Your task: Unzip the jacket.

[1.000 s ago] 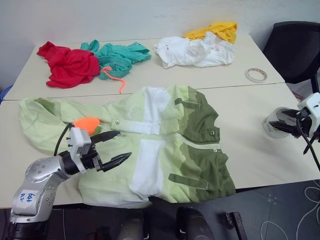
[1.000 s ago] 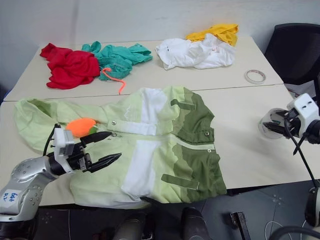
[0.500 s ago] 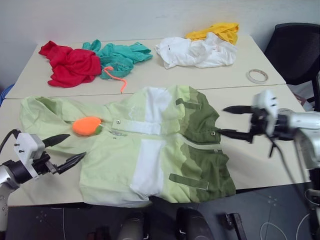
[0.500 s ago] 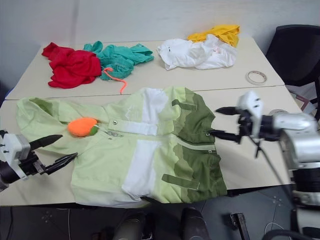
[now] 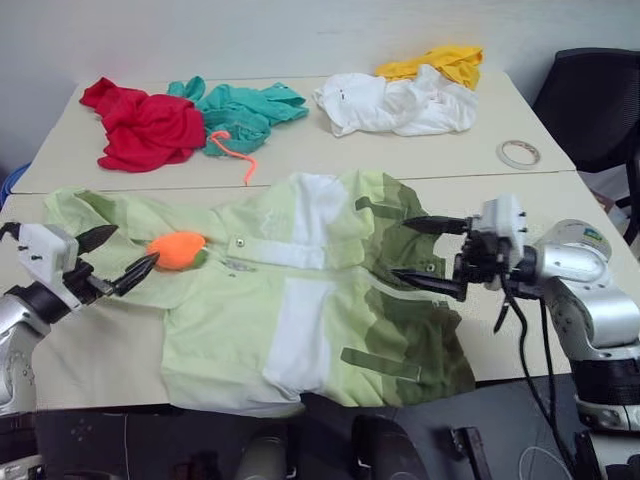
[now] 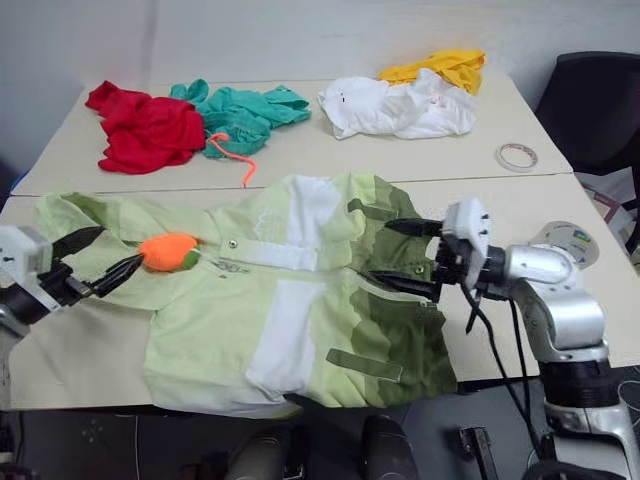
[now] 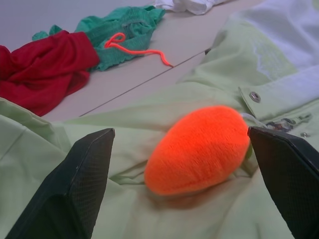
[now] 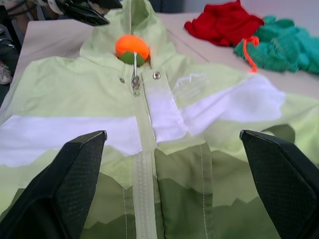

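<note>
Trouble from here most likely starts at the zipper pull point(image 8: 135, 83), which is small and sits at the collar end of the jacket point(image 5: 300, 300), just beside an orange plush toy point(image 5: 177, 250) resting on the fabric. A pinch aimed a little off could catch the toy or a fold of thin cloth instead of the pull. If the pull is drawn along the zipper line with nothing pinning the garment, I judge the whole light jacket would slide or bunch on the table point(image 5: 560, 210) instead of opening (the cloth already lies rumpled near the hood). The hem also hangs slightly over the near table edge, so a hard tug toward the robot might drag it off.

The jacket lies spread flat across the near table, collar toward the robot's left, hem toward its right, zipped shut as far as I can tell.

The left gripper point(image 5: 122, 259) has its fingers spread wide; it holds nothing and hovers just beside the toy, apart from it. The right gripper point(image 5: 432, 254) is also spread wide and empty, pointing leftward over the olive-green panel (whether its lower finger brushes the cloth I cannot tell).
</note>
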